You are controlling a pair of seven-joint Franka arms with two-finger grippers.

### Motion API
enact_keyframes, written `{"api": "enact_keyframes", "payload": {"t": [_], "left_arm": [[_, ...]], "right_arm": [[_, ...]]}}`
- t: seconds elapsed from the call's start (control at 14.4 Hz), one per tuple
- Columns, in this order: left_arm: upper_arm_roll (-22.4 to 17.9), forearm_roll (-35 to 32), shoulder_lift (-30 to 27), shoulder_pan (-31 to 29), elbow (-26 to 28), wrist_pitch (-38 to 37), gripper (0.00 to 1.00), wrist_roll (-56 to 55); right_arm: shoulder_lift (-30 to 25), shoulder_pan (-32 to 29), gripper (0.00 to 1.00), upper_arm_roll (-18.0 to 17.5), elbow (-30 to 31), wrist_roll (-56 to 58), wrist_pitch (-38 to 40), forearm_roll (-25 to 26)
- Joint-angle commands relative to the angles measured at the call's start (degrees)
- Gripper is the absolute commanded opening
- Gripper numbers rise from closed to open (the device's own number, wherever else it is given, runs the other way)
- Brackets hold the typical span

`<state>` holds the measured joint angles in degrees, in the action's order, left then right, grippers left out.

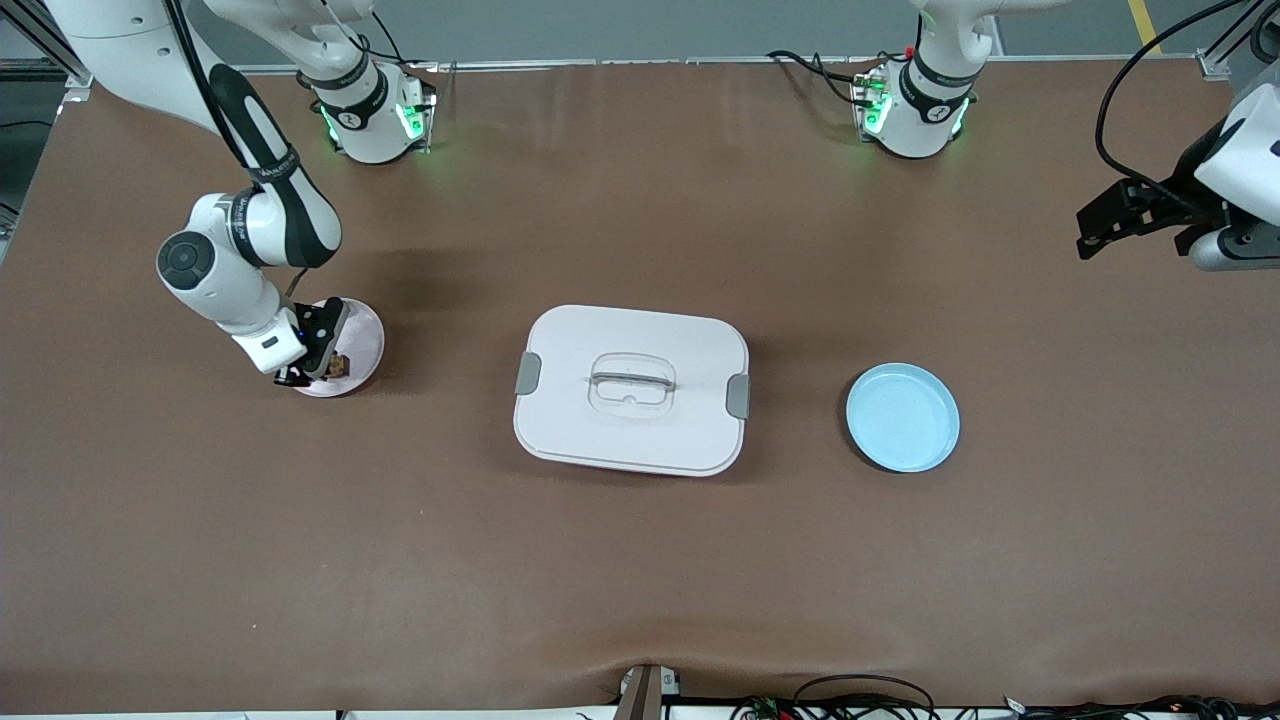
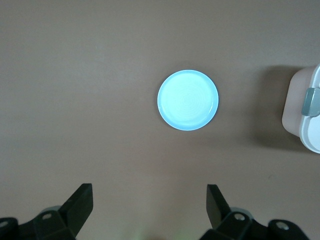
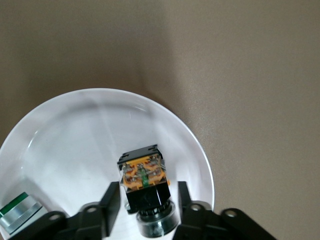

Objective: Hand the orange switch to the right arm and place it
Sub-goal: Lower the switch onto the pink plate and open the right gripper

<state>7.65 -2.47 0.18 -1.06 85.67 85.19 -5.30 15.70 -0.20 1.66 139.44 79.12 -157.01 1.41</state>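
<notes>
The orange switch [image 3: 144, 175], a small black block with an orange band, lies on a white round plate [image 3: 75, 140] toward the right arm's end of the table. My right gripper [image 3: 147, 192] is down at the plate with its fingers either side of the switch. A small gap shows on each side, so the gripper is open. In the front view the switch [image 1: 338, 366] shows at the right gripper [image 1: 315, 372], on the plate [image 1: 368, 335]. My left gripper [image 1: 1090, 232] waits in the air over the left arm's end of the table. It is open and empty in its wrist view [image 2: 150, 192].
A small green-and-white part [image 3: 17, 210] lies on the same white plate. A white lidded box [image 1: 632, 388] with grey clips stands mid-table. A light blue plate [image 1: 902, 417] lies beside it toward the left arm's end, and also shows in the left wrist view [image 2: 188, 100].
</notes>
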Motion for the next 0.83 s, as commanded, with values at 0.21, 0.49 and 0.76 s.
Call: {"api": "enact_keyframes", "payload": {"t": [0.21,0.49,0.76], "left_arm": [[-0.4,1.1,-2.6,0.1,1.1,-1.0,1.0,1.4],[-0.5,1.1,-2.5,0.1,1.3,-1.8,1.0,1.4],[-0.4,1.1,-2.2,0.2,1.3,-2.2,1.0,0.6]], "right_arm": [[-1.6,-0.1,1.0,-0.5,0.2,-0.5,-0.1,0.3],[-3.1,-0.1,1.0,-0.7,-1.8,-3.6,1.1,-0.1],[-5.5,-0.1,1.0,-0.7,-7.7,-21.9,16.1,-0.1]]}}
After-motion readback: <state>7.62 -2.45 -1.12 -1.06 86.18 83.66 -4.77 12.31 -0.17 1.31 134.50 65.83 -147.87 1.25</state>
